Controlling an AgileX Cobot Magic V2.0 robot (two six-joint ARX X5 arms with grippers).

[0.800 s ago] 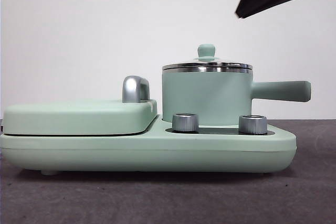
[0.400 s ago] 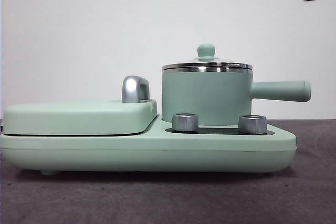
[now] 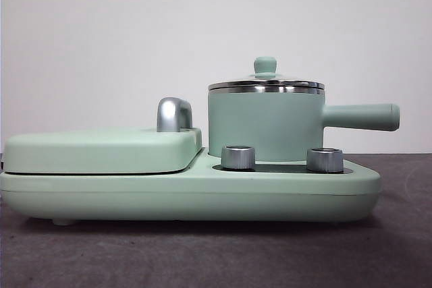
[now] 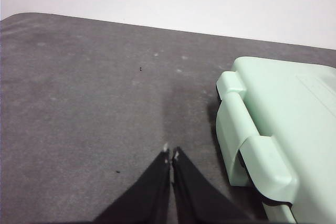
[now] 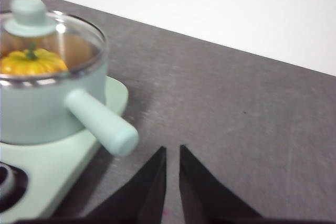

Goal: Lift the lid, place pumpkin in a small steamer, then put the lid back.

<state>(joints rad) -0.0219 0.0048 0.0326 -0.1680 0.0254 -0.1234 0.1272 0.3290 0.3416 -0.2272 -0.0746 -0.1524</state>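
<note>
Right end effector nearly closed, only a thin gap between the jaws, holding nothing, hovering over bare grey tabletop just off the end of the small steamer's side handle. Left end effector closed tip to tip, empty, over bare tabletop beside the hinged end of the flat mint-green cover. Neither one visible in the front view.

Small steamer upright on the right half of the mint-green base unit, behind two silver knobs, handle pointing right. Lid seated flat on the steamer rim, mint knob on top. Pumpkin inside the steamer, seen through the glass in the right wrist view, green stem up; hidden by the pot wall in the front view. Cover closed on the left half of the base, silver handle at its right end.
</note>
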